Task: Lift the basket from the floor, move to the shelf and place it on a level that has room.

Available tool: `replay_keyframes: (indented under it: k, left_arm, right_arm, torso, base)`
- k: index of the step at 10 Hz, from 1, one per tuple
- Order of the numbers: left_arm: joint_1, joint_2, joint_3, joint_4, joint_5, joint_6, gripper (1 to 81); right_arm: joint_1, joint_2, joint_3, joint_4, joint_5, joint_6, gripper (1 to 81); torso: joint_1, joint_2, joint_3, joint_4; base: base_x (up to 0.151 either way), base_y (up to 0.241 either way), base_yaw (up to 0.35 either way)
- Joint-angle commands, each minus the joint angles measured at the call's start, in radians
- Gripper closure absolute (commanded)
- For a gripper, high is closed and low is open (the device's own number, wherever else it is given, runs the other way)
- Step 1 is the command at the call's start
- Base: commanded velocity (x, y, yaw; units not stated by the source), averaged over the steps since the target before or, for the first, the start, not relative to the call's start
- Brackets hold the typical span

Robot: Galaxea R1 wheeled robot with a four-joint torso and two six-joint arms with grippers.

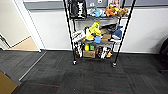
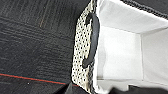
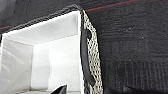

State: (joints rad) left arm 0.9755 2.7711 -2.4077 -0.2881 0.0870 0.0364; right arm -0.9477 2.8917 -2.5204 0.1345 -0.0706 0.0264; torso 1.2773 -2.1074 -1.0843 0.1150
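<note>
The basket (image 2: pixel 80 50) shows close up in the left wrist view: cream woven side, dark loop handle (image 2: pixel 93 37), pale white inside. My left gripper (image 2: pixel 97 90) is at that handled wall. The right wrist view has the basket (image 3: pixel 57 57) with its other handle (image 3: pixel 85 57), and my right gripper (image 3: pixel 94 90) sits at that wall. Neither grips the basket yet. Dark grey carpet floor (image 2: pixel 32 45) lies beyond it. In the head view the black wire shelf (image 1: pixel 97 32) stands ahead against the wall. The tiers I see are crowded with toys and boxes, and its posts run past the upper edge.
Carpet floor (image 1: pixel 95 75) stretches between me and the rack, crossed by a thin red line (image 1: pixel 42 85). A doorway with tan flooring (image 1: pixel 26 45) opens at the left. A brown object (image 1: pixel 5 86) sits at the near left, and something dark (image 1: pixel 163 55) at the right edge.
</note>
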Motion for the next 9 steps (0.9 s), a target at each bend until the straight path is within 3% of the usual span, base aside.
replay_keyframes:
  k: [1, 3, 5, 7, 8, 9]
  left_arm:
    - [-0.12, -0.016, -0.004, 0.0, 0.091, -0.001, 1.0]
    - [-0.139, -0.016, -0.005, 0.003, 0.091, -0.001, 1.0]
    - [-0.149, -0.014, -0.004, 0.0, 0.092, -0.001, 1.0]
    - [-0.152, -0.013, -0.004, -0.005, 0.112, -0.001, 1.0]
    - [-0.168, -0.011, -0.004, -0.006, 0.114, -0.001, 1.0]
    - [-0.188, -0.011, -0.004, -0.008, 0.114, -0.001, 1.0]
  right_arm:
    - [0.126, 0.005, 0.005, 0.014, -0.066, 0.001, 1.0]
    - [0.137, 0.016, 0.003, 0.014, -0.067, 0.006, 1.0]
    - [0.146, 0.02, 0.002, 0.016, -0.066, 0.007, 1.0]
    - [0.152, 0.019, 0.002, 0.019, -0.066, 0.017, 1.0]
    - [0.158, 0.019, 0.002, 0.025, -0.066, 0.024, 1.0]
    - [0.17, 0.02, 0.003, 0.034, -0.066, 0.036, 1.0]
  torso:
    - [0.064, -0.099, 0.0, 0.0]
    - [0.105, -0.165, 0.0, 0.0]
    - [0.147, -0.231, -0.094, 0.0]
    - [0.178, -0.282, -0.115, 0.0]
    - [0.196, -0.31, -0.048, 0.0]
    - [0.211, -0.337, -0.074, 0.0]
  base:
    - [0.0, 0.0, 0.0]
    - [0.0, 0.0, 0.0]
    - [0.0, 0.0, 0.0]
    - [0.0, 0.0, 0.0]
    - [0.0, 0.0, 0.0]
    - [0.0, 0.0, 0.0]
